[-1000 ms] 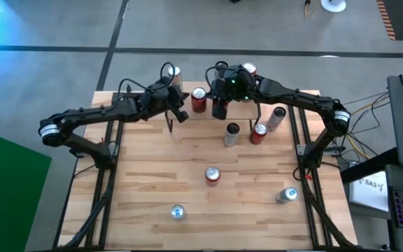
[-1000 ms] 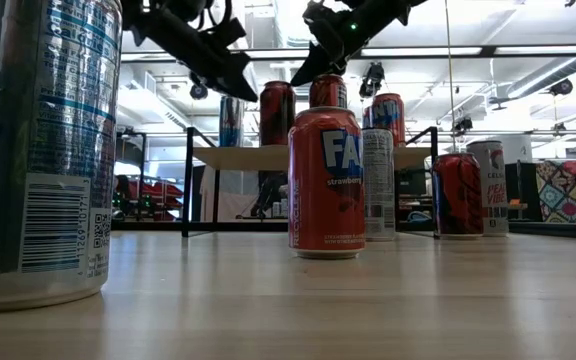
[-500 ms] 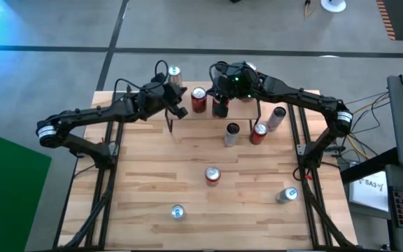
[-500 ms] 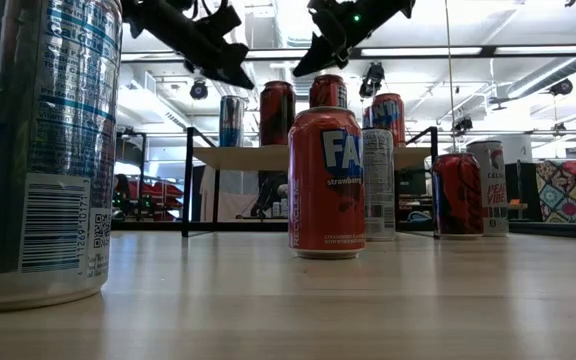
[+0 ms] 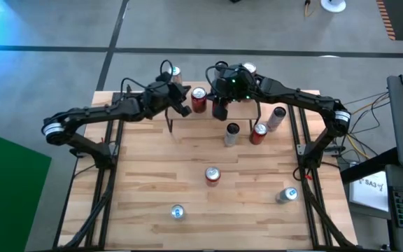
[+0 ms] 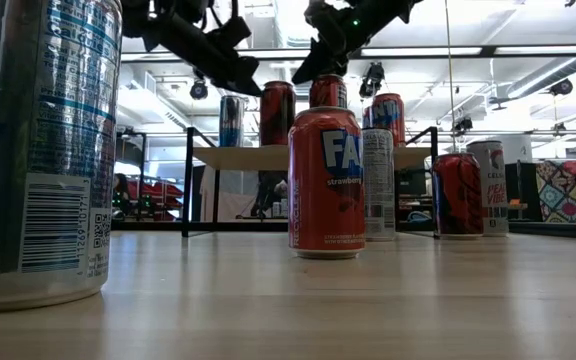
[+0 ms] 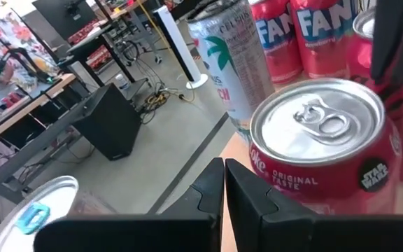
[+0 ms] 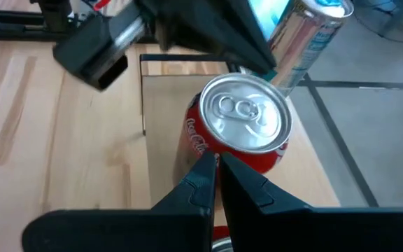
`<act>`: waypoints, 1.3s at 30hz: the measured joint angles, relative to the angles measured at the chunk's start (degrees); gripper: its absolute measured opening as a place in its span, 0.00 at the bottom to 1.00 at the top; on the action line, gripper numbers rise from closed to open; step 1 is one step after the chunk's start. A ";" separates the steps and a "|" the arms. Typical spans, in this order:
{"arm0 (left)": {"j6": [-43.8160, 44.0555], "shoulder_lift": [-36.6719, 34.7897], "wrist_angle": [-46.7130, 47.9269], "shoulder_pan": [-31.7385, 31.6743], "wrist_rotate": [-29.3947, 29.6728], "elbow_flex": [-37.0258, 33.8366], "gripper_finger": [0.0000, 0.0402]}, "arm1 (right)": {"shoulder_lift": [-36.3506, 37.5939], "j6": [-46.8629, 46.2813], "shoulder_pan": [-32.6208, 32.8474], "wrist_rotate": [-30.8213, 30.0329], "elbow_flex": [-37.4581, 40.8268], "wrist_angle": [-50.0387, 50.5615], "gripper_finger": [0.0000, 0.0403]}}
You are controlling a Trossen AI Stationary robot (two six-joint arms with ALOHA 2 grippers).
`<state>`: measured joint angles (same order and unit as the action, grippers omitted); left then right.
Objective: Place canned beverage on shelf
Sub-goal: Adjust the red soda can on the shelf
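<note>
High view: both grippers, left (image 5: 182, 110) and right (image 5: 220, 112), jaws closed empty, flank shelf-edge red can (image 5: 199, 99).

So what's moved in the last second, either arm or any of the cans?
Both hands moved a little: the left drew back slightly from the Coca-Cola can on the shelf, then returned beside it. The right hand stayed over the shelf. Both hands remain shut and empty; no can shifted.

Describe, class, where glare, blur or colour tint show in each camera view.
Low view: the huge blue-and-silver can nearest the lens is soft, ceiling lights blow out. High view: a blue tint on the floor at upper left. Right wrist view: glare on the red cola can's silver lid. Left wrist view: the near can lid at lower left is blurred.
</note>
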<state>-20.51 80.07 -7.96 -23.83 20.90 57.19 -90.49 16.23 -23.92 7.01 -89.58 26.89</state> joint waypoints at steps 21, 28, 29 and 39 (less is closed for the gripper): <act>1.97 -3.54 9.25 1.83 -2.48 0.00 0.00 | -0.87 0.03 -0.35 -1.16 -0.02 -1.59 0.03; 1.58 -6.68 9.67 1.30 -1.77 0.00 0.00 | -0.71 0.16 -0.35 -1.20 -1.48 -0.50 0.03; 1.54 -6.70 9.10 0.96 -1.76 0.00 0.00 | -0.66 -0.18 -0.35 -1.18 -1.67 -0.46 0.03; 1.44 -1.52 2.22 -1.03 -1.52 0.02 0.00 | -0.63 -1.69 -0.35 -0.94 -1.90 -2.78 0.03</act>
<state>-19.07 78.55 -5.74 -24.86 19.38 57.21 -91.12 14.54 -24.27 6.07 -91.48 24.11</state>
